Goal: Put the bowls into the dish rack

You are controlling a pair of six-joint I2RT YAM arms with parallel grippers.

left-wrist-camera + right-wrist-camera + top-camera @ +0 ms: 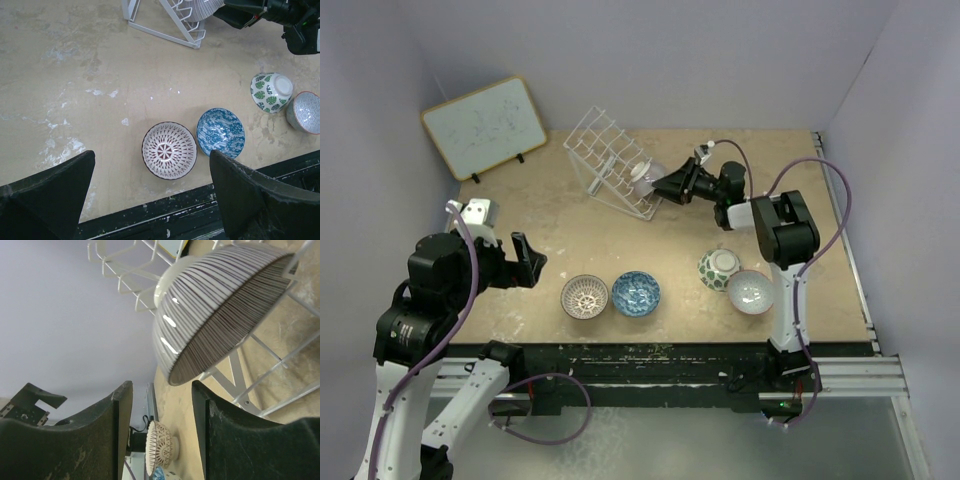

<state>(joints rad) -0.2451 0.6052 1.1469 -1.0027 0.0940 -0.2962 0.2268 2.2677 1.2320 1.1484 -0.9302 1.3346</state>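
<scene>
The white wire dish rack [605,155] stands at the back middle. A mauve-pink striped bowl [648,175] rests on edge in its right end, and fills the right wrist view [215,305]. My right gripper [667,184] is open just behind that bowl's rim, jaws apart and not touching it [162,405]. The brown-and-white bowl [585,296], blue bowl [635,292], tipped green-and-white bowl [718,268] and pale pinkish-white bowl [750,291] sit along the front. My left gripper [527,260] is open and empty, left of the brown-and-white bowl [169,150].
A framed whiteboard [485,125] leans at the back left. The table's black front edge [165,215] runs just below the front bowls. The right arm [775,225] reaches around behind the two right-hand bowls. Grey walls close in on three sides.
</scene>
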